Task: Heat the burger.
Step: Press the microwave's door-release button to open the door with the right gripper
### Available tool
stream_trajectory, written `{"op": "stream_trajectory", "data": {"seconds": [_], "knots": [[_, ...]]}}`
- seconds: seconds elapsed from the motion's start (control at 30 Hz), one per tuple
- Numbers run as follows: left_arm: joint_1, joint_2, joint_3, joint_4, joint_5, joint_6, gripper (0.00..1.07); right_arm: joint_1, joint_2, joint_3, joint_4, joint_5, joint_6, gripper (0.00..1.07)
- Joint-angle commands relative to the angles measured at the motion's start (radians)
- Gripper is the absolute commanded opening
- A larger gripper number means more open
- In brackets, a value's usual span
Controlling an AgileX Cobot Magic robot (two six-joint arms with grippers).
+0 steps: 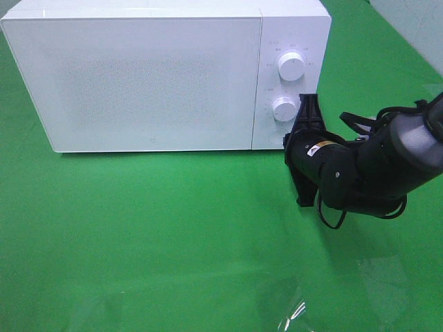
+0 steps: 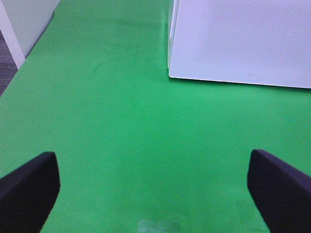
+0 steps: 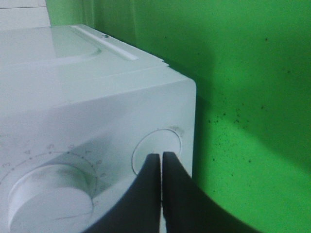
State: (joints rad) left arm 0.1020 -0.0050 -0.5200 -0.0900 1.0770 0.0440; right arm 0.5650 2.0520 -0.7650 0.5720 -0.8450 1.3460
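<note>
A green cloth (image 1: 173, 228) covers the tabletop, with a soft glare patch (image 1: 294, 311) along its near edge. A pale wall (image 1: 415, 21) shows far right; grey floor (image 2: 5, 63) lies beyond the left edge.

No legible text; dial markings (image 1: 277, 50) blurred.

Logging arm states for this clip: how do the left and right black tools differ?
The left black tool is wide open; the right black tool is shut, fingers together. The left tool hangs over bare green cloth short of the white microwave; the right tool's tips sit at the microwave's round white button beside the lower white dial. Both are empty.
</note>
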Motion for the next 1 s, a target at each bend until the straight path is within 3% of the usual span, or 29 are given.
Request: {"op": "stream_trajectory", "data": {"seconds": [0.03,0.73,1.0], "knots": [[0.003,-0.016,0.003,-0.007,-0.007,-0.003,0.97,-0.004,0.018,-0.031,-0.013,0.007,0.017,0.00],[0.003,-0.016,0.003,-0.007,-0.007,-0.003,0.96,-0.016,0.102,-0.144,0.011,-0.030,0.034,0.00],[0.003,-0.016,0.003,-0.007,-0.007,-0.003,0.96,-0.016,0.102,-0.149,0.006,-0.196,0.049,0.00]]}}
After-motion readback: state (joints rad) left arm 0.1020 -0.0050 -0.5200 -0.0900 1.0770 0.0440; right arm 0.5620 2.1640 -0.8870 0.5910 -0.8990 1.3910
